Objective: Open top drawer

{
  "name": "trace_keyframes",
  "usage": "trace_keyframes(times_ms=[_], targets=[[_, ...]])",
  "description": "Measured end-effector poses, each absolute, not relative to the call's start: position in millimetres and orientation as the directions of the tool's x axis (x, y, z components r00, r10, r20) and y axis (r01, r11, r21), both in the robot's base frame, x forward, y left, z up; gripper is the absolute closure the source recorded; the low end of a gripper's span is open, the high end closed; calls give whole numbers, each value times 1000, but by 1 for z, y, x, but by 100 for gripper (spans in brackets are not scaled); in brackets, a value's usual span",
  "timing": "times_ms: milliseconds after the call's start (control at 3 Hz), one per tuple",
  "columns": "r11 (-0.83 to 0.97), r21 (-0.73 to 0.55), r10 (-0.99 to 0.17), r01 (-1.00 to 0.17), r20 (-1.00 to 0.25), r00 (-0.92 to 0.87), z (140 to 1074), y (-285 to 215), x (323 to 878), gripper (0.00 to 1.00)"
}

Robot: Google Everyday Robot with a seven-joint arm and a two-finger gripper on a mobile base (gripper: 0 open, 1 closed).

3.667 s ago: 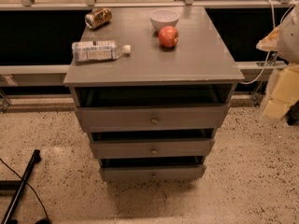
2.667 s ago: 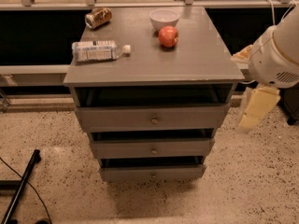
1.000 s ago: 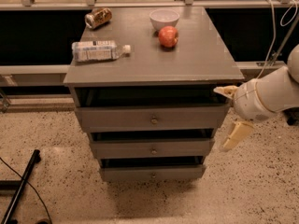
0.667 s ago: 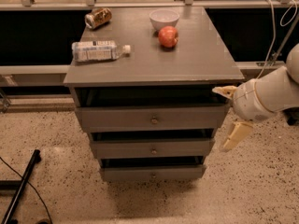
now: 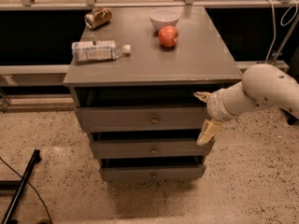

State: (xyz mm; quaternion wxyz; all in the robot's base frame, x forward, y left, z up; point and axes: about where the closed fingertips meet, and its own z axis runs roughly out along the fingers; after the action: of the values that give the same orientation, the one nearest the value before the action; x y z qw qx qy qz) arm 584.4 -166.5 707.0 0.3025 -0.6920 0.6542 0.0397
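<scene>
Gripper (image 5: 205, 114) sits at the right end of the top drawer (image 5: 135, 118), fingers spread wide, one above the other, nothing held. Upper fingertip is at the dark gap over the drawer front, and the lower one hangs down to the level of the middle drawer (image 5: 140, 149). Contact with the wood: cannot tell. White arm (image 5: 261, 90) comes in from the right. Brass knob (image 5: 153, 120) is at the centre of the front, well left of the gripper, untouched.

Top drawer is directly under the cabinet top (image 5: 201, 59), with the bottom drawer (image 5: 149, 174) lowest and narrowest.

On the cabinet top: a water bottle (image 5: 97, 51) lying at the left, a can (image 5: 98, 17) on its side at the far left, a white bowl (image 5: 164, 18) at the far centre, and a red apple (image 5: 168, 36) just in front of the bowl.

Speckled stone floor (image 5: 252, 181). Black recess and a metal rail (image 5: 140, 4) run behind. Cable (image 5: 279, 31) hangs at the far right. Dark pole (image 5: 21, 188) lies on the floor near left. Open floor in front of the drawers and to the right.
</scene>
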Motion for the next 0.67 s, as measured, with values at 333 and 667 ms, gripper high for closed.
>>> trace_keyframes(times_ms=[333, 667], targets=[[39, -367, -882, -929, -451, 141, 707, -167, 584, 0], [4, -387, -922, -922, -358, 147, 699, -171, 590, 0]])
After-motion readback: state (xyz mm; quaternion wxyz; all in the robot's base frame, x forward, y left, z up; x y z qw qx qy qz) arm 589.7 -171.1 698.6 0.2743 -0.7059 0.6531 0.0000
